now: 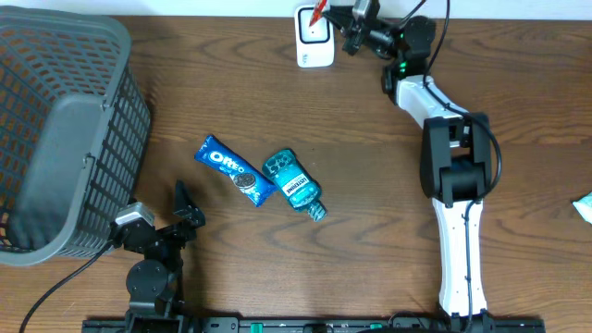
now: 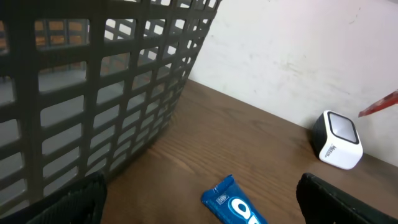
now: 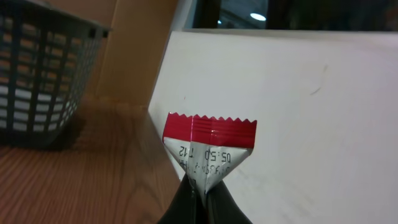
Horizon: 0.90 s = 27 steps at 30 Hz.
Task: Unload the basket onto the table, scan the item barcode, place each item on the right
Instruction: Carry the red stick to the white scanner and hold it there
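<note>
Right claw (image 1: 331,17): clamped on a corner of your red-edged packet (image 3: 209,149), at the scanner (image 1: 314,44). It may swivel and spoil the scan. Left claw (image 1: 189,207): spread apart, empty.

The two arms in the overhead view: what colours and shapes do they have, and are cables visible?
The right arm has long white links with black joints, a small green light near the wrist and thin black cables. The left arm is black and rounded, with a silver-grey block at its wrist and a black cable trailing away. Both have black fingers.
</note>
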{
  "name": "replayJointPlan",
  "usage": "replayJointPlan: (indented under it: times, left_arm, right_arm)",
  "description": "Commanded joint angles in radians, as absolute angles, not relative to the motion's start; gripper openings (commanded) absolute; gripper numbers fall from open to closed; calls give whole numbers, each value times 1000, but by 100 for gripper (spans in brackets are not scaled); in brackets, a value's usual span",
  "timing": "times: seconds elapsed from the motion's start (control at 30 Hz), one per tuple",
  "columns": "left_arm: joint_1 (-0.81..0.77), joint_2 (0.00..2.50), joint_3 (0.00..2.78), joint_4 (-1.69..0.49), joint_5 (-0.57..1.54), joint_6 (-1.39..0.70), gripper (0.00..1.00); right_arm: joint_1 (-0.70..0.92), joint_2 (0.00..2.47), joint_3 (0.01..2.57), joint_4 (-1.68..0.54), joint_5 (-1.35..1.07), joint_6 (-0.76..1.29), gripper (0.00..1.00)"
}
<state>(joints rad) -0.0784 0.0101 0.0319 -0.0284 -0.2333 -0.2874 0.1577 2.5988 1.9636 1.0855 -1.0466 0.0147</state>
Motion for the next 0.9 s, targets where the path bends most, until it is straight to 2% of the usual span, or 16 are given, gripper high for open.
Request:
replayJointPlan:
  times: [0.0,0.4,0.7,0.87]
  left_arm:
    - [-73,4,4,-47,-231,-281,98]
    - [-73,4,4,-47,-231,-281,98]
    - [-73,4,4,-47,-231,-281,98]
    - [-73,4,4,-47,-231,-281,98]
  right_arm:
    - [167,2634,1970,1116,-1004,9,1]
    - [184,2654,1971,1058,-927,-166,1]
    - [231,2659,1977,1000,-363,76,1]
    - [247,2666,1977,1015,-372,96,1]
